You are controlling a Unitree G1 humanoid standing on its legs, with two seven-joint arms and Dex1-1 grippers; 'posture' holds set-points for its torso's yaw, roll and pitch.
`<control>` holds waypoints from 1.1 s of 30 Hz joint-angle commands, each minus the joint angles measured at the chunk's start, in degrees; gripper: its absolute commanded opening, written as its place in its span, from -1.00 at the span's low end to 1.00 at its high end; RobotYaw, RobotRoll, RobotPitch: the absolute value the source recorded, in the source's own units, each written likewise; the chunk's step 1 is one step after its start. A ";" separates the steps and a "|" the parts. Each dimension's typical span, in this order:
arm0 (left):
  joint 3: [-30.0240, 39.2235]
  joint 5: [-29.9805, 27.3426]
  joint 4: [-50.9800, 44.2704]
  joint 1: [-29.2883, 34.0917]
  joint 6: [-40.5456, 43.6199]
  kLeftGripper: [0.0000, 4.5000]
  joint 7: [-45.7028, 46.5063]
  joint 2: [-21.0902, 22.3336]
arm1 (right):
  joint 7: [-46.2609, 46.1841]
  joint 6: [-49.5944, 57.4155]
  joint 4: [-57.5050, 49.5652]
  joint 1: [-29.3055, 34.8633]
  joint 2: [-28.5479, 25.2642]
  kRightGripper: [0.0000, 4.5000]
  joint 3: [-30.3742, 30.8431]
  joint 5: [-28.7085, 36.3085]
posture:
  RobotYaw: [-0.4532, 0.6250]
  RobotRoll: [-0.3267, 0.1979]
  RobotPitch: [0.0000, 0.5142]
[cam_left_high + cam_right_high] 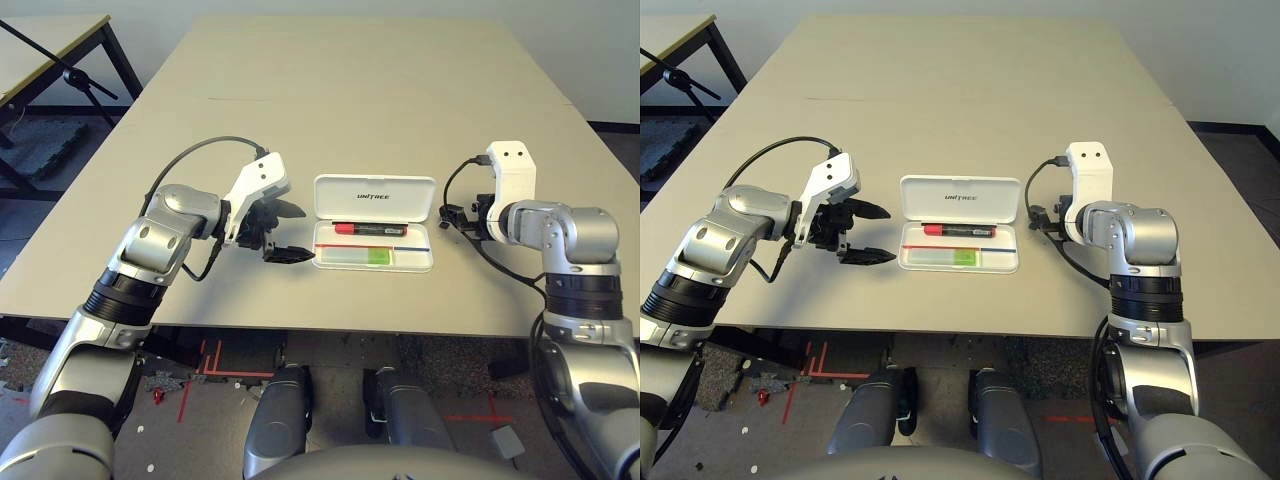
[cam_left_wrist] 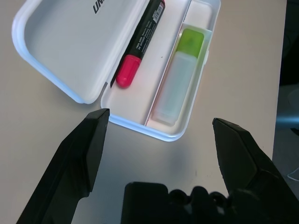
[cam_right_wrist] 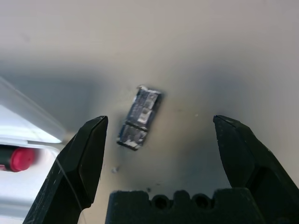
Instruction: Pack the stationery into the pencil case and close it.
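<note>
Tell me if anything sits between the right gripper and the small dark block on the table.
Nothing visible does. The right gripper hangs open over bare tan table, and the small dark rectangular block lies between its fingers, beside the open white hard-plastic pencil case.

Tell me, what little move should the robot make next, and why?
Probably lower the open right gripper over the tiny dark block and close on it. That block lies on the table outside the open pencil case, while the red marker and pale stick are already inside.
</note>
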 commanded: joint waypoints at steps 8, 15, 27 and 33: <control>-1.00 0.23 -0.34 -0.79 0.92 1.00 0.44 -0.07 | -0.48 -1.26 3.41 0.11 1.80 0.99 -0.99 0.90 | 0.22 0.25 -0.65; -0.84 0.26 -0.24 -0.95 1.01 1.00 0.43 0.11 | -0.10 -1.08 4.69 -0.19 2.24 0.25 -1.47 1.74 | 0.23 0.25 -0.65; -0.91 0.14 -0.23 -0.71 1.03 1.00 0.56 -0.07 | 3.34 -1.24 1.14 2.06 -3.26 -0.89 2.06 2.42 | 0.21 0.25 -0.63; -0.92 0.09 0.78 -0.57 0.34 1.00 -0.21 0.31 | 20.20 -12.90 -0.13 6.85 -20.89 -0.89 9.77 2.96 | 0.19 0.25 -0.62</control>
